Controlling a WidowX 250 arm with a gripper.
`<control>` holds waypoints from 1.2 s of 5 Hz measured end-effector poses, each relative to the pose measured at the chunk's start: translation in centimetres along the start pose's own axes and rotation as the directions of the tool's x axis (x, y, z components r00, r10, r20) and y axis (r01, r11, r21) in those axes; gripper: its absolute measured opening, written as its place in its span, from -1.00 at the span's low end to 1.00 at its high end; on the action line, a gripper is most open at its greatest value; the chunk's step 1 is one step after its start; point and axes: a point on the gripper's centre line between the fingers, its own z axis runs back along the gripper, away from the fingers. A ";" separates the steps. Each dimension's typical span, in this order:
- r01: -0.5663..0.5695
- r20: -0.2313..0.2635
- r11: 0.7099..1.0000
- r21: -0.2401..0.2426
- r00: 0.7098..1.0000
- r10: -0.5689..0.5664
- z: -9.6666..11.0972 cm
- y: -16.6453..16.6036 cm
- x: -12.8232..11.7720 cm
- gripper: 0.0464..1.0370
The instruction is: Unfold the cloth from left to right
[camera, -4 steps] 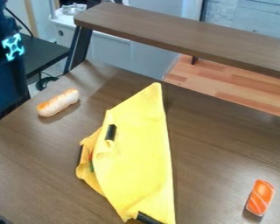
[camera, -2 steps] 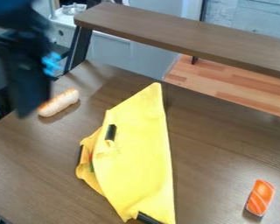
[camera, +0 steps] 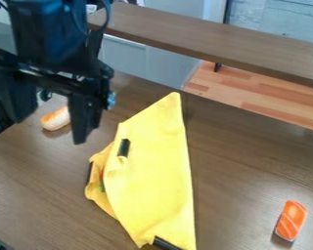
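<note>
- Hanging above the table, the gripper is holding its fingers apart, empty.
- The yellow cloth is lying toward the view's lower right from it — its long axis is running top to bottom.
- Its left flap is probably needing a down-and-right approach — though height is proving hard to judge.
</note>
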 end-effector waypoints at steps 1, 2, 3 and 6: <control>-0.054 0.009 0.998 0.017 0.999 0.053 -2.8 0.7 2.0 0.92; -0.082 0.022 0.996 0.017 0.996 0.082 -5.2 1.6 4.2 0.92; -0.085 0.007 0.996 0.024 0.996 0.084 -7.9 2.0 5.8 0.92; -0.148 0.049 0.983 0.108 0.988 0.143 -12.7 2.7 11.3 0.92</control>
